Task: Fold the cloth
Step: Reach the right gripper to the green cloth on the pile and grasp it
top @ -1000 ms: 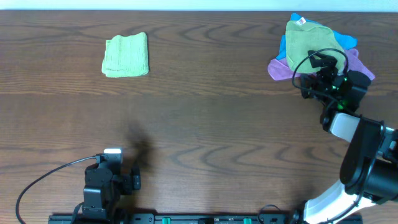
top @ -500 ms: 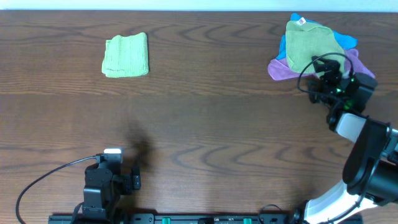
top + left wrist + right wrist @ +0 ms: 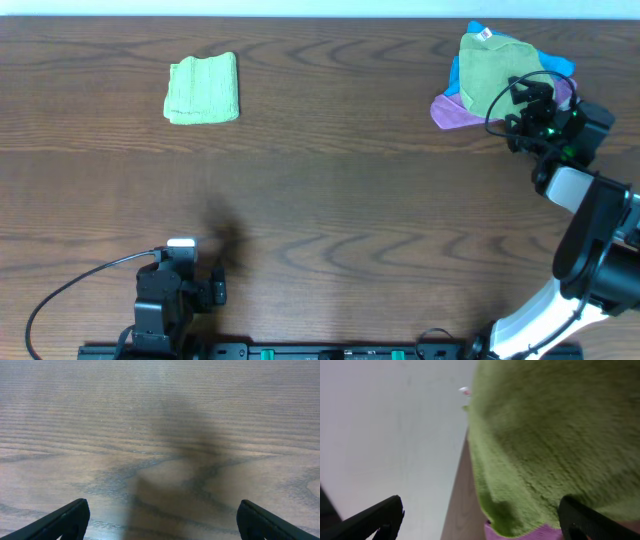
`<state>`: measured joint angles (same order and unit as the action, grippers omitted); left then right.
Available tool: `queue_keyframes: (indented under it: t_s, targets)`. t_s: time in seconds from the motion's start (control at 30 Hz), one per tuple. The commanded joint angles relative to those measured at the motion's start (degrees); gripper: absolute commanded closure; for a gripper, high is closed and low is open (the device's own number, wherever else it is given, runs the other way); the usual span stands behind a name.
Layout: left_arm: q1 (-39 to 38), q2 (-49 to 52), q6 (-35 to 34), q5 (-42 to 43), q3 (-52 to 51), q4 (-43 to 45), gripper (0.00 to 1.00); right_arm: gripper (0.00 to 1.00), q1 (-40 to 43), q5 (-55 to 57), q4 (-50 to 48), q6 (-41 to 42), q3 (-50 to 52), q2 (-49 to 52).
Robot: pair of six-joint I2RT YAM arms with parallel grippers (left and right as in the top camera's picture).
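Observation:
The cloth (image 3: 492,68) is a light yellow-green towel lying on a pile at the table's far right, with a small white tag (image 3: 484,35) at its far corner. My right gripper (image 3: 527,92) hovers over the cloth's right part, open and holding nothing. In the right wrist view the cloth (image 3: 555,435) fills the upper right between the spread fingers of the right gripper (image 3: 480,522), and its tag (image 3: 465,391) shows. My left gripper (image 3: 214,292) rests at the near left edge. The left wrist view has the left gripper (image 3: 160,525) open over bare wood.
A purple cloth (image 3: 452,110) and a blue cloth (image 3: 560,66) lie under the green one. A small folded green cloth (image 3: 203,88) sits at the far left. The table's far edge (image 3: 457,505) runs close beside the pile, with a pale surface beyond it.
My right arm has moved right and toward the far edge, further over the cloth pile. The left arm and the cloths have not moved.

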<state>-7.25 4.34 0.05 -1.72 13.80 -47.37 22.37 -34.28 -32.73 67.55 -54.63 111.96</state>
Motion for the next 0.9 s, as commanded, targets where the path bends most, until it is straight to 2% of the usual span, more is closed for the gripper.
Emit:
queue_keyframes:
  t_s: [0.0, 0.1, 0.23, 0.47, 0.63, 0.87]
  targets:
    - [-0.2, -0.3, 0.8, -0.2, -0.6, -3.8, 0.05, 0.01, -1.5, -2.0, -3.1, 4.0, -0.9, -0.4]
    - [-0.2, -0.3, 0.8, -0.2, -0.6, -3.8, 0.05, 0.01, -2.2, -2.1, -4.6, 7.3, -0.9, -1.7]
    - [-0.2, -0.3, 0.8, -0.2, -0.6, -3.8, 0.05, 0.01, -3.7, -4.3, 0.5, 13.7, -0.9, -1.9]
    - [-0.2, -0.3, 0.8, -0.2, -0.6, -3.8, 0.05, 0.01, -7.1, -6.5, 5.3, 13.3, -0.9, -2.0]
    - [-0.2, -0.3, 0.8, -0.2, -0.6, -3.8, 0.05, 0.01, -5.9, -2.0, 14.4, 3.4, -0.9, -2.0]
    - [-0.2, -0.3, 0.9, -0.2, -0.6, -3.8, 0.05, 0.01, -2.7, 2.0, 8.7, -4.0, -0.9, -2.0]
